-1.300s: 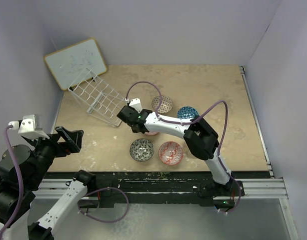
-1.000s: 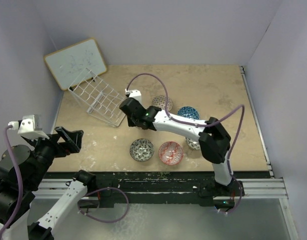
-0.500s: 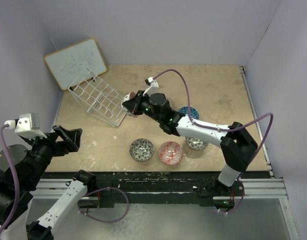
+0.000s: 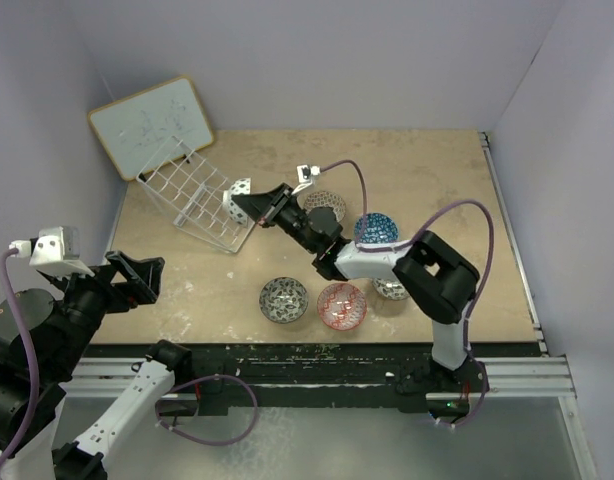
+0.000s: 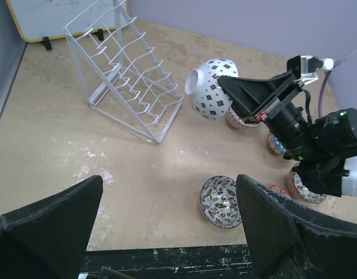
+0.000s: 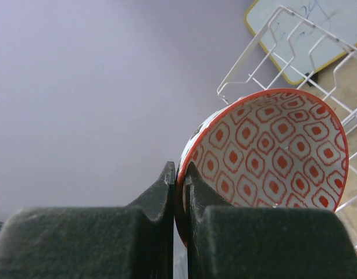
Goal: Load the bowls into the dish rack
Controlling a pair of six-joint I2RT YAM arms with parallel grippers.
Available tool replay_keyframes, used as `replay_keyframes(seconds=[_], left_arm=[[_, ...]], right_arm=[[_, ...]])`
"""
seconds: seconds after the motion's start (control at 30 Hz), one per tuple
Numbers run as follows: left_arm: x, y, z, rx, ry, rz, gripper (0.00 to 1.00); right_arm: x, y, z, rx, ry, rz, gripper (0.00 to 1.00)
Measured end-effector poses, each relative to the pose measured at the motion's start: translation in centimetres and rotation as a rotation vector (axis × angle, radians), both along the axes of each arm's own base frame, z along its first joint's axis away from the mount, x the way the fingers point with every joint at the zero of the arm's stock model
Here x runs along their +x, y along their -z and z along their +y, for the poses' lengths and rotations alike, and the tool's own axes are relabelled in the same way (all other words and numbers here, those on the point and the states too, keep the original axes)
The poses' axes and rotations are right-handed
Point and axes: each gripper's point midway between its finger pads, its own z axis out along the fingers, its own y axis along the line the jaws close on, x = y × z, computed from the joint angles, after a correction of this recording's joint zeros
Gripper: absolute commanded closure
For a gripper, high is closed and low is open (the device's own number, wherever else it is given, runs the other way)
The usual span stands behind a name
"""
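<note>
My right gripper is shut on the rim of a red-pink bowl. It holds the bowl on its side in the air, just right of the white wire dish rack. In the right wrist view the fingers pinch the rim of the bowl, with the rack wires behind it. In the left wrist view the bowl hangs beside the rack. A grey bowl, a red bowl, a blue bowl and two more bowls sit on the table. My left gripper is open and empty, raised at the near left.
A whiteboard with a wooden frame leans at the far left behind the rack. The right arm stretches across the bowls, with its purple cable looping above. The grey bowl lies to the right of my left gripper.
My right arm has lifted the red-pink bowl from the middle of the table and carried it up and left to the rack's right edge. The left arm has barely moved.
</note>
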Motion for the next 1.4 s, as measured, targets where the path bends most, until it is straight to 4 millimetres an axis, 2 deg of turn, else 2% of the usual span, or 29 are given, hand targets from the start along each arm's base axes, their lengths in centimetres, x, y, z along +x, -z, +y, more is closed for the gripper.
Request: replay_keyframes(seconds=[0.23,0.3,0.37,0.53,0.7,0.93,1.07,1.2,1.4], left_arm=[[0.0,0.0,0.0,0.007,0.002,0.001,0.01],[0.0,0.1,0.0,0.008,0.002,0.002,0.01],[0.0,0.1,0.1,0.014,0.003,0.003,0.01],[-0.1,0.2,0.1,0.017,0.003,0.008,0.01],[0.0,0.4,0.1,0.018,0.004,0.012,0.01],[0.0,0.5,0.1,0.024,0.006,0.014,0.01],[0.0,0.6,0.1,0.028,0.006,0.018,0.01],[-0.1,0.7,0.1,0.029,0.006,0.022,0.01],[-0.1,0.7,0.1,0.03,0.006,0.022,0.01]], right_arm=[[1.4,4.4,1.2,0.105,-0.006,0.113,1.0],[1.9,5.1,1.5,0.12,0.001,0.134,1.0],[2.4,5.0,1.6,0.139,0.015,0.146,1.0],[3.2,2.8,1.2,0.222,0.046,0.143,1.0],[3.9,1.4,1.5,0.314,0.049,0.155,1.0],[4.6,3.1,2.0,0.335,0.099,0.203,1.0],[4.7,2.9,1.9,0.362,0.11,0.223,1.0],[5.0,3.0,2.7,0.394,0.1,0.239,1.0],[5.3,5.2,3.4,0.377,0.111,0.288,1.0]])
